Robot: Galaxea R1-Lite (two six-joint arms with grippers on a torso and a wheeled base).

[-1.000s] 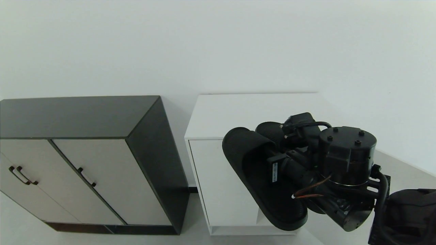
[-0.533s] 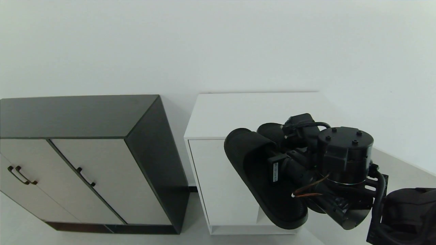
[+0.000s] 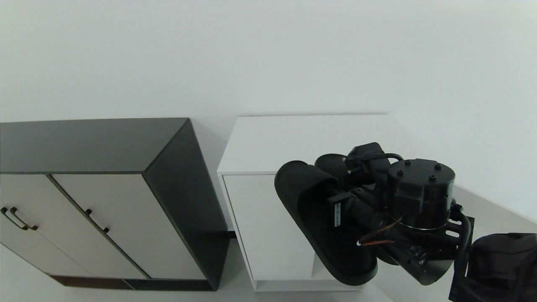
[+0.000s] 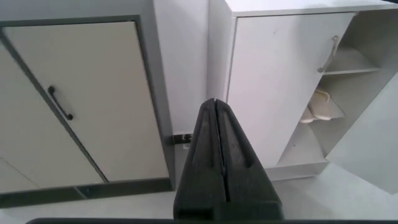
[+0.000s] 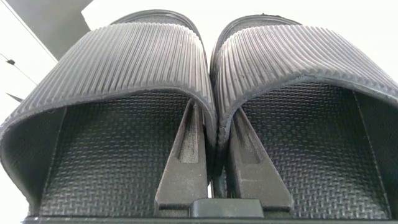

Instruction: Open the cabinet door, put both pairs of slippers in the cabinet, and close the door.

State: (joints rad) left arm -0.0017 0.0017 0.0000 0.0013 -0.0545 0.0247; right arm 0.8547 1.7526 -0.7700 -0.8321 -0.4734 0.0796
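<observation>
A pair of black slippers (image 3: 312, 209) hangs in front of the white cabinet (image 3: 268, 218), held side by side. My right gripper (image 3: 342, 199) is shut on the black slippers. Its fingers (image 5: 186, 155) pinch the two inner walls of the black slippers (image 5: 143, 68) together. My left gripper (image 4: 215, 109) is shut with nothing in it, low in front of the gap between the two cabinets. The white cabinet (image 4: 280, 93) has one door (image 4: 373, 143) swung open. A beige slipper (image 4: 320, 106) lies on a lower shelf inside.
A black cabinet (image 3: 100, 142) with shut beige doors (image 3: 126, 226) and dark handles stands close on the left of the white cabinet. A plain white wall runs behind both. Light floor lies before them.
The whole head picture has shifted, so both cabinets sit a little further left. My right gripper keeps its hold on the black slippers, at about the same place.
</observation>
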